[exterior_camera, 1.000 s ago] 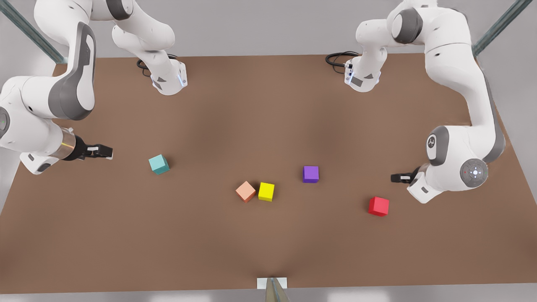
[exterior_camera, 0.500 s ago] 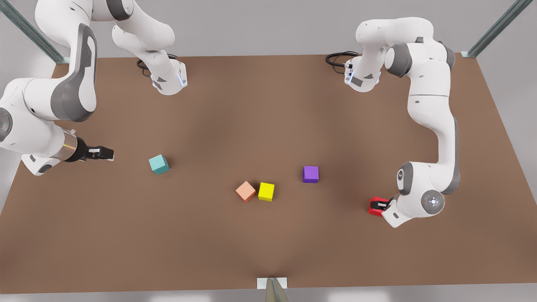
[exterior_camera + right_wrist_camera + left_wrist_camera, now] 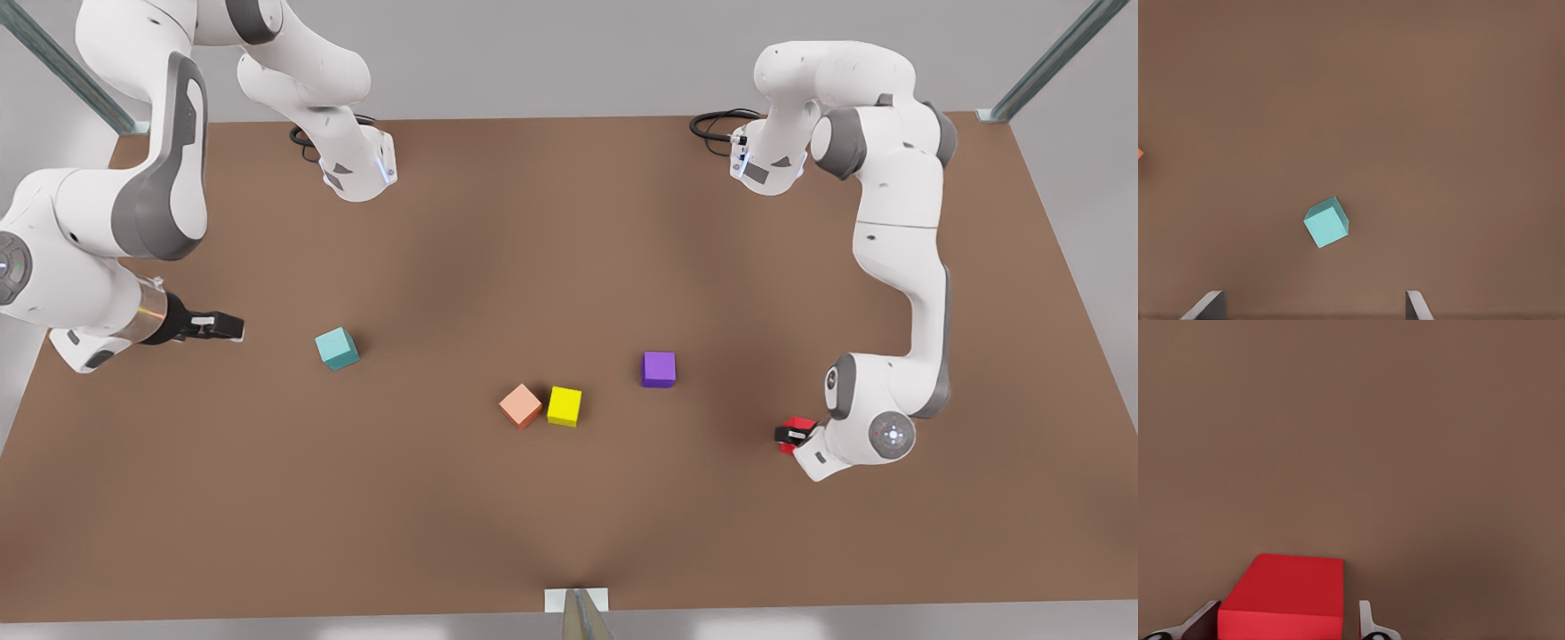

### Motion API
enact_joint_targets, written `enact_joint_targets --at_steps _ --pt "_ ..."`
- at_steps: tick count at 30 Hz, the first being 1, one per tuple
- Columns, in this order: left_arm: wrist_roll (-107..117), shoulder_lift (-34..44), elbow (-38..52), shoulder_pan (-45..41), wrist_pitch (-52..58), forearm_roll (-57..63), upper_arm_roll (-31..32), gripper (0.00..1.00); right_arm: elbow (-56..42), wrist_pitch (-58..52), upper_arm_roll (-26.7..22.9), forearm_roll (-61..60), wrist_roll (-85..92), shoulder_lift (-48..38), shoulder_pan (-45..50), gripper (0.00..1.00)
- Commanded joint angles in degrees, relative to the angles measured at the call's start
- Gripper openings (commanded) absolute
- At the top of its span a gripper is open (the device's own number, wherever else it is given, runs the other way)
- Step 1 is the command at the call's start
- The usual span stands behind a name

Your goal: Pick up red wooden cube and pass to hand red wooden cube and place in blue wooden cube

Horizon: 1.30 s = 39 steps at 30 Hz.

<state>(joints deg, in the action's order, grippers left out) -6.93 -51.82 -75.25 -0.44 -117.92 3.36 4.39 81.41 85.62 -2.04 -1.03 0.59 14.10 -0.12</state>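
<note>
A plain brown table (image 3: 569, 222) is seen against a grey wall, with metal struts at its far corners. At the front view's left, the right gripper (image 3: 218, 326) is held well above the table, near the teal cube (image 3: 337, 348) but apart from it; in the right wrist view its fingers (image 3: 1205, 305) are spread wide, with the teal cube (image 3: 1326, 223) between and beyond them. Further right lie a salmon cube (image 3: 520, 405) and a yellow cube (image 3: 564, 405), just beside each other, then a purple cube (image 3: 659, 369). At the front view's right, the left gripper (image 3: 794, 435) is lowered around the red cube (image 3: 798, 425), which is largely hidden there. The left wrist view shows the red cube (image 3: 1286, 597) between the fingers (image 3: 1366, 623); a narrow gap is seen on one side, so the jaws are not closed on it.
</note>
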Motion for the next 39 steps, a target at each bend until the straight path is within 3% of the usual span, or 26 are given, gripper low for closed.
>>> enact_joint_targets --at_steps 1,3,5,6,10,12,13,15,17,19,21,23,24,26,29,39 --pt "-2.21 -0.21 0.02 0.00 -0.73 0.07 0.00 1.00 -0.03 -0.02 0.02 -0.02 -0.50 -0.04 0.03 1.00" --pt "-2.21 -0.47 0.02 0.00 -0.73 0.16 0.00 1.00 -0.03 -0.02 0.02 -0.02 -0.50 0.05 0.03 1.00" --pt "-2.21 -0.56 0.02 0.00 -0.91 0.16 0.00 0.70 -0.03 -0.02 0.02 -0.02 -0.50 0.05 0.12 1.00" --pt "-2.21 -0.56 0.02 0.00 -0.91 0.16 0.00 0.65 -0.03 -0.02 0.02 -0.02 -0.50 0.05 0.03 1.00" --pt "-1.15 -0.30 0.63 0.53 0.06 -3.71 0.00 0.65 -0.03 -0.11 0.02 -0.11 -0.50 0.05 -0.05 1.00" --pt "6.13 1.28 6.25 0.44 13.23 -9.76 1.41 0.65 0.06 -0.11 0.02 -0.11 -0.50 0.05 -0.06 1.00" --pt "13.32 1.46 11.42 0.53 21.75 -15.91 4.82 0.65 -0.03 -0.02 0.10 0.16 -0.50 0.23 0.12 1.00" --pt "28.63 1.46 14.86 0.53 24.49 -24.80 13.97 0.65 -2.92 0.16 0.54 -5.29 9.41 5.41 2.14 1.00" --pt "31.02 0.14 15.84 0.26 18.18 -34.64 22.94 0.64 -6.35 0.51 3.09 -28.48 34.37 18.50 3.64 1.00" --pt "30.93 -2.58 15.75 -0.79 7.63 -41.50 26.72 0.62 -12.85 0.77 5.11 -41.49 50.63 28.61 3.64 1.00" --pt "26.55 -5.21 16.45 -4.04 -5.46 -41.50 29.53 0.63 -14.79 8.66 7.66 -45.64 64.70 31.96 3.72 1.00" --pt "25.22 -11.54 21.28 -6.58 -16.27 -41.77 35.78 0.63 -14.53 20.96 10.73 -45.98 76.55 34.14 4.69 1.00" --pt "23.29 -14.00 24.35 -9.04 -19.62 -41.86 35.86 0.63 -14.62 26.51 12.67 -48.36 85.69 35.82 4.69 1.00" --pt "19.25 -15.24 25.59 -9.49 -19.89 -42.03 36.30 0.63 -13.56 27.49 13.02 -51.16 95.80 35.91 4.87 1.00" --pt "15.20 -15.41 25.42 -9.23 -21.47 -44.67 37.27 0.64 -10.49 27.32 13.29 -66.37 111.65 35.82 5.92 1.00" --pt "-2.03 -15.77 21.72 -5.80 -17.26 -61.63 41.22 0.64 -8.90 29.77 14.25 -77.36 118.50 35.56 5.48 1.00"
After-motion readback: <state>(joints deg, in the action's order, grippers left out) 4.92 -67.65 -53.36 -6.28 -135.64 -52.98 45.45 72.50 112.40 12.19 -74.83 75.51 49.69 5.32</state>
